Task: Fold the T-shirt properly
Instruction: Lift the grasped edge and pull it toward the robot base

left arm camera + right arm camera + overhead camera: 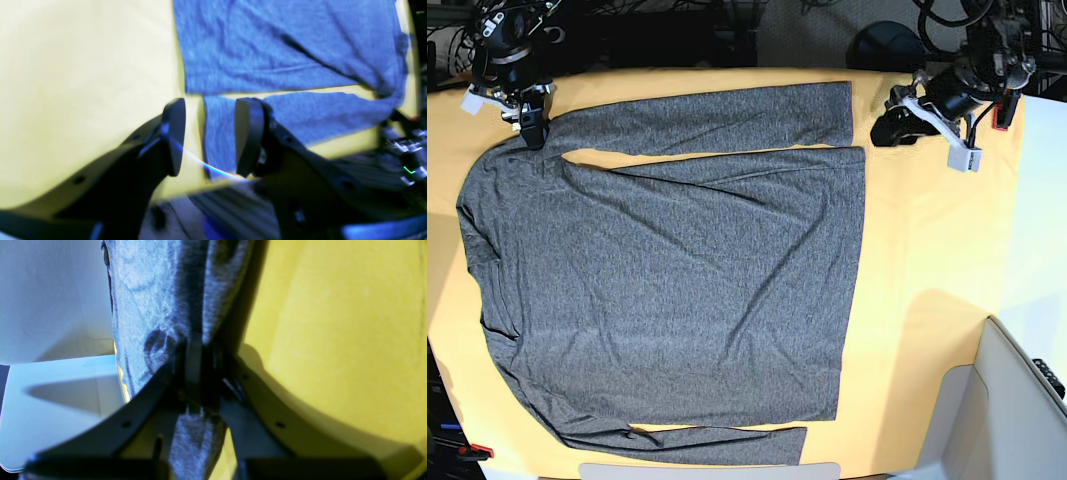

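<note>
The grey T-shirt (677, 280) lies spread flat on the yellow cloth (927, 250), its hem toward the right. Its upper sleeve (707, 120) runs along the far edge and ends in a cuff. My right gripper (532, 132) is at the far left, at the shoulder where that sleeve joins the body. In the right wrist view my right gripper (195, 363) is shut on a bunched fold of the T-shirt (156, 300). My left gripper (882, 128) hangs open just right of the cuff. In the left wrist view the sleeve (317, 113) end shows between the spread fingers of the left gripper (210, 136).
The lower sleeve (717, 445) lies along the near edge. A white box-like object (1017, 390) stands at the front right corner, off the cloth. Cables and dark equipment (727, 20) crowd the far side behind the table.
</note>
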Controlling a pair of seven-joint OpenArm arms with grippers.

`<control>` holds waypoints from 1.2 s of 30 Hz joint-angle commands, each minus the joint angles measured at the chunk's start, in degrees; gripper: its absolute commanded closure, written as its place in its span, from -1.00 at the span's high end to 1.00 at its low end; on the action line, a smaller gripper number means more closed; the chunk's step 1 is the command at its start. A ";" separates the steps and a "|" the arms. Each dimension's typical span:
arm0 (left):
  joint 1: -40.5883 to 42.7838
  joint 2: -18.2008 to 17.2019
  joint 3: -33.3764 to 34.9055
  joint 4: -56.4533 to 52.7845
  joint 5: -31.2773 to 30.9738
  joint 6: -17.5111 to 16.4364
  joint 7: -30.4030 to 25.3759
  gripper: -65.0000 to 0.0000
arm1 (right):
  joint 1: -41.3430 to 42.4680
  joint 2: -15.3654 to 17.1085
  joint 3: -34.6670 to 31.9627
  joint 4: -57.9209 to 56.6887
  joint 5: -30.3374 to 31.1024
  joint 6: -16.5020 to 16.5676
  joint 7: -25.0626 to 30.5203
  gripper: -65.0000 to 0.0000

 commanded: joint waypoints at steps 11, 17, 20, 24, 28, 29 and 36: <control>-5.33 -0.63 -0.44 -20.12 -8.73 -0.37 6.55 -0.24 | 0.10 -0.01 -0.13 0.18 -2.13 -0.72 -1.21 -0.97; -4.98 -0.72 4.22 -20.47 -8.38 -4.59 6.55 -0.24 | 0.71 -0.01 -0.22 0.18 -3.72 -0.72 -1.39 -0.97; -5.16 -0.72 6.94 -20.47 -8.38 -4.59 6.55 -0.24 | 0.71 -0.01 -0.22 0.18 -3.81 -0.72 -1.39 -0.97; -5.33 -0.72 10.11 -20.47 -8.38 -4.59 6.55 -0.25 | 0.80 -0.01 -0.22 0.18 -3.81 -0.72 -1.47 -0.97; -5.33 -0.72 13.01 -20.47 -8.29 -4.50 6.55 -0.25 | 0.80 -0.09 -0.22 0.18 -3.81 -0.72 -1.47 -0.97; -5.33 -0.72 13.62 -20.47 -8.29 -4.50 6.55 -0.25 | 0.80 -0.09 -0.31 0.18 -3.81 -0.72 -1.47 -0.97; -5.33 -0.89 15.29 -20.47 -8.29 -4.85 6.55 -0.36 | 0.36 0.08 -2.24 0.18 -3.81 -0.72 -1.47 -0.97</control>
